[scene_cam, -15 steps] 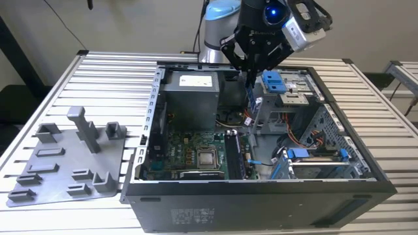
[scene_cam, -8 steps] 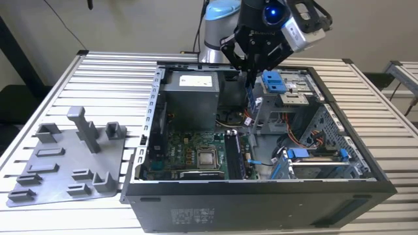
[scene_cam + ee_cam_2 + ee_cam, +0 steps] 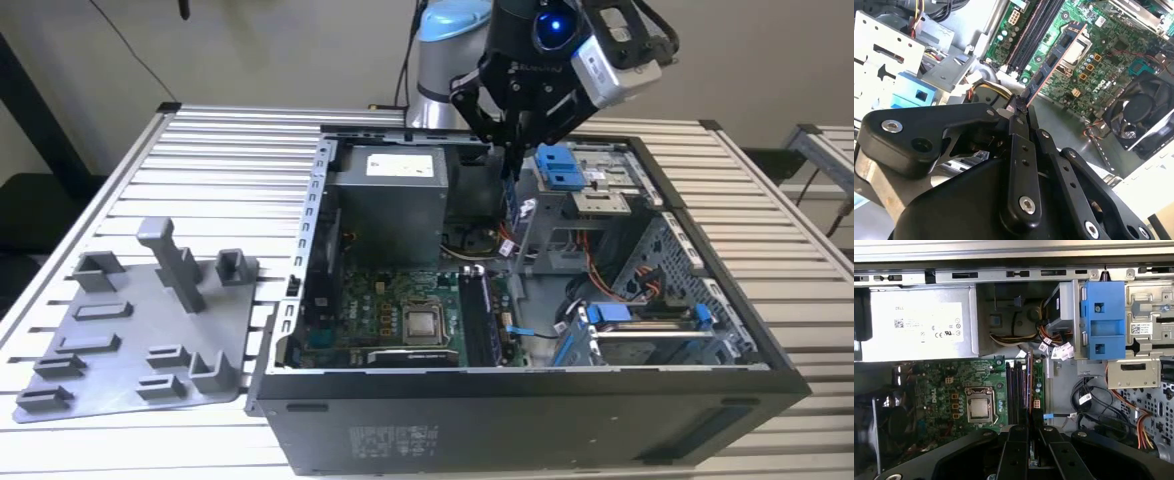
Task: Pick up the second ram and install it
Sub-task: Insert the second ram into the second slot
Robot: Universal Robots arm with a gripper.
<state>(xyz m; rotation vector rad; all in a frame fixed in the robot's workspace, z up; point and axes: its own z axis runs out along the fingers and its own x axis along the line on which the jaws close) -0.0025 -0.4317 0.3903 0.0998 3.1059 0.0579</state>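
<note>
While it hangs above the open computer case (image 3: 534,390), we see the gripper (image 3: 1019,106) clamped on one end of the second ram (image 3: 1056,55), over the motherboard (image 3: 939,385).

The gripper (image 3: 1019,107) is matt black with silver screw heads. The second ram (image 3: 1054,56) has a dark blue board, black chips and a copper-orange stripe along one edge. The motherboard (image 3: 949,385) is green, dotted with small orange and teal components. Its processor socket (image 3: 978,407) is silver. The power supply (image 3: 916,325) is bare grey metal with a white label. The drive latch (image 3: 1102,320) is bright blue. The cable bundle (image 3: 1141,422) is red, orange, yellow and black. The computer case (image 3: 534,425) is black. The fixture plate (image 3: 134,340) is uniform grey. The table (image 3: 227,150) is pale silver, ribbed in parallel slats. The arm joint cap (image 3: 454,20) is light blue.
</note>
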